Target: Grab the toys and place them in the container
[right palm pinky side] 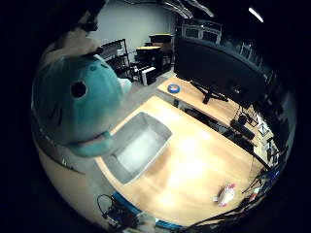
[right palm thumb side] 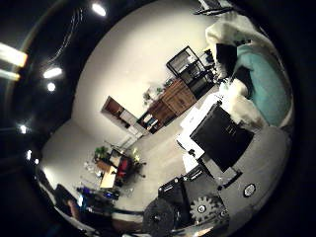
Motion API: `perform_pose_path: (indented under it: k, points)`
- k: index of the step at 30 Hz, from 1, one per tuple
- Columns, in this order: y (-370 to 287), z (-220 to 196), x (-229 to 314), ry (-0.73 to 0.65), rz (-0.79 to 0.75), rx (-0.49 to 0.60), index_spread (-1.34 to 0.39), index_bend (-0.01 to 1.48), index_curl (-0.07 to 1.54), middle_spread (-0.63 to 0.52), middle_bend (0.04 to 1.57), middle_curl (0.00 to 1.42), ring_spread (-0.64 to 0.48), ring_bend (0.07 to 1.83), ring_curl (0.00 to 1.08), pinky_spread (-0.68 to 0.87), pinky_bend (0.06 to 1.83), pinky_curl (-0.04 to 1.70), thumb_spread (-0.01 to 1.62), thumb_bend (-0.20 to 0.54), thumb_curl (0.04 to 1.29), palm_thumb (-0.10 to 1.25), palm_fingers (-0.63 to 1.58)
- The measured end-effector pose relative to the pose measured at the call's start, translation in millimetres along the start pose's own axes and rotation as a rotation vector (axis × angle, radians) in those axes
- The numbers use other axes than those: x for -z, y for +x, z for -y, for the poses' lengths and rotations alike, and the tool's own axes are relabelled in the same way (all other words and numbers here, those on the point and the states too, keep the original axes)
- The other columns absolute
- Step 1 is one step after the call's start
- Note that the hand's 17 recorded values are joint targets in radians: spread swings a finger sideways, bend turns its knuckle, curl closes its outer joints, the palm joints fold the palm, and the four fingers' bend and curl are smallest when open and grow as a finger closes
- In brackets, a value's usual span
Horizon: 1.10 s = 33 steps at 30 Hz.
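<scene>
A teal plush toy (right palm pinky side: 77,102) with a black eye fills much of the little finger side view, close to my palm and high above the table. My right hand (right palm thumb side: 222,133) has white and black fingers (right palm thumb side: 242,106) curled against the plush's teal body. Below it, an open grey container (right palm pinky side: 138,145) rests near the corner of the wooden table (right palm pinky side: 194,165); the plush hangs beside and above its rim. A small white and pink toy (right palm pinky side: 224,195) lies far off, near the table's opposite edge.
Behind the table a second desk (right palm pinky side: 194,99) carries a large dark monitor (right palm pinky side: 214,65) and a blue disc (right palm pinky side: 173,88). Black shelving (right palm pinky side: 116,56) stands by the wall. Wooden cabinets (right palm thumb side: 173,101) line the far side of the room.
</scene>
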<state>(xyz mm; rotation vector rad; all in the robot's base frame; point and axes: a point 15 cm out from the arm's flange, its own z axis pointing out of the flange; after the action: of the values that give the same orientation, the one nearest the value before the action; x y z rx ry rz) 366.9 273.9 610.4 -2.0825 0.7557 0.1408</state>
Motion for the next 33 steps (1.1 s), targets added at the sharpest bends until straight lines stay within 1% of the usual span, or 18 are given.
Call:
perform_pose_path:
  k: [4,5,6,7,9,10,11,12,14,17,23,29,33]
  points:
    - [-1,0,3,0.005,-0.004,-0.002,-0.38,1.01,1.03,-0.35,1.03,1.14,-0.26,1.37,0.77,-0.21,1.50,0.64,0.94,-0.014,1.03,1.03,0.99]
    - [1,1,4,0.009,-0.008,-0.003,-0.39,0.95,1.01,-0.35,1.00,1.12,-0.26,1.36,0.76,-0.25,1.47,0.62,0.93,-0.054,1.01,0.96,0.96]
    - [3,1,6,0.013,-0.015,-0.010,-0.39,0.89,1.00,-0.36,0.97,1.10,-0.26,1.36,0.75,-0.29,1.44,0.61,0.93,-0.060,0.99,0.92,0.94]
    - [5,0,6,0.009,-0.019,-0.017,-0.41,0.77,0.97,-0.38,0.89,1.05,-0.28,1.36,0.73,-0.36,1.42,0.60,0.92,-0.070,0.95,0.87,0.82]
    - [13,-7,7,-0.020,-0.050,-0.024,-0.47,0.54,0.89,-0.42,0.67,0.95,-0.32,1.32,0.71,-0.44,1.49,0.60,0.91,-0.082,0.88,0.77,0.45]
    - [21,-11,7,-0.036,-0.078,-0.026,-0.48,0.50,0.86,-0.43,0.60,0.92,-0.32,1.27,0.70,-0.44,1.51,0.60,0.91,-0.088,0.86,0.74,0.33]
    - [27,-15,8,-0.053,-0.104,-0.026,-0.51,0.46,0.82,-0.43,0.52,0.87,-0.32,1.21,0.67,-0.42,1.51,0.60,0.91,-0.081,0.83,0.70,0.19]
    - [33,-19,8,-0.070,-0.127,-0.024,-0.54,0.43,0.77,-0.42,0.47,0.82,-0.33,1.12,0.64,-0.36,1.44,0.58,0.91,-0.079,0.80,0.66,0.05]
    - [33,-23,4,-0.091,-0.136,-0.016,-0.57,0.38,0.69,-0.42,0.44,0.76,-0.32,1.01,0.57,-0.27,1.35,0.55,0.92,-0.072,0.75,0.62,-0.03]
    - [31,-27,0,-0.107,-0.129,-0.013,-0.60,0.31,0.57,-0.39,0.37,0.67,-0.30,0.88,0.47,-0.15,1.25,0.48,0.93,-0.063,0.67,0.54,-0.01]
    - [29,-34,-6,-0.136,-0.110,-0.006,-0.60,0.24,0.48,-0.36,0.29,0.56,-0.29,0.80,0.39,-0.02,1.16,0.42,0.93,-0.047,0.56,0.46,0.06]
    - [22,-32,-6,-0.135,-0.101,0.010,-0.60,0.21,0.43,-0.35,0.26,0.48,-0.30,0.75,0.35,0.05,1.07,0.37,0.94,-0.037,0.50,0.44,0.12]
    - [21,-31,-5,-0.130,-0.103,0.013,-0.60,0.19,0.41,-0.35,0.24,0.45,-0.31,0.72,0.32,0.05,1.05,0.34,0.94,-0.034,0.47,0.45,0.16]
